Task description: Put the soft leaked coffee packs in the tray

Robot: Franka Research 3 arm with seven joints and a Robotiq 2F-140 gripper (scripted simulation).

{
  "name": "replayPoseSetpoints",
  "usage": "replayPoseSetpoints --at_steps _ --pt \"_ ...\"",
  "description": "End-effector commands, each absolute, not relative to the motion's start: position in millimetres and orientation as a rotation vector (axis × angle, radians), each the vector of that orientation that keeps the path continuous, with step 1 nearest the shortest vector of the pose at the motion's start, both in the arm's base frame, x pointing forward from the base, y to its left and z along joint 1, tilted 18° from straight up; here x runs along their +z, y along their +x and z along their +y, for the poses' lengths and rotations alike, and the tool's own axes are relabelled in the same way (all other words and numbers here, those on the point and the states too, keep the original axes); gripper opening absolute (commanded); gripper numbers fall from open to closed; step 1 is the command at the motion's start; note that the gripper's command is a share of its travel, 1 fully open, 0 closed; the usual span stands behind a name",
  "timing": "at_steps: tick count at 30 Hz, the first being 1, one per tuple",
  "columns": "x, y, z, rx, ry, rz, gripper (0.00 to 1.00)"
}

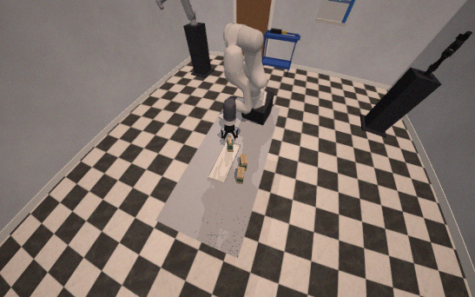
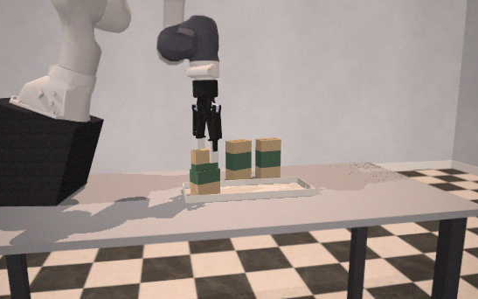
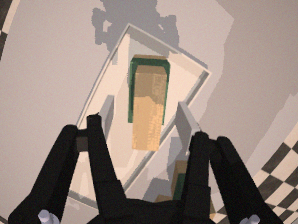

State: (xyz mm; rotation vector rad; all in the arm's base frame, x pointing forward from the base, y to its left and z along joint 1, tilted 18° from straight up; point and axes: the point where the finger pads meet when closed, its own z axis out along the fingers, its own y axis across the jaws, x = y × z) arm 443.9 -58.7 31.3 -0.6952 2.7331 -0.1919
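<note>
A tan coffee pack with a green band (image 1: 230,144) (image 2: 204,177) (image 3: 148,106) stands upright at the end of the white tray (image 1: 221,169) (image 2: 270,192) (image 3: 186,83) nearest the robot's base. My gripper (image 1: 229,135) (image 2: 207,146) (image 3: 145,109) hangs straight above it, with its fingertips level with the pack's top. The fingers stand wider than the pack and do not press on it, so the gripper is open. Two more packs (image 1: 243,161) (image 1: 240,174) (image 2: 238,159) (image 2: 267,157) stand upright side by side on the table beside the tray.
The grey table (image 1: 207,208) (image 2: 279,210) carries only the tray and the packs. The robot's black base (image 1: 260,114) (image 2: 25,153) sits at one end of the table. Black stands carrying other robot arms are on the checkered floor, far off.
</note>
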Motion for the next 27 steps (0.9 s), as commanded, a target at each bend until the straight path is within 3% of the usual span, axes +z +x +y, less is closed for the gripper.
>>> replayPoseSetpoints --at_steps 1,27 --pt "33 440 -59 -0.142 -0.700 2.743 0.54" --pt "92 421 -58 -0.142 -0.700 2.743 0.54"
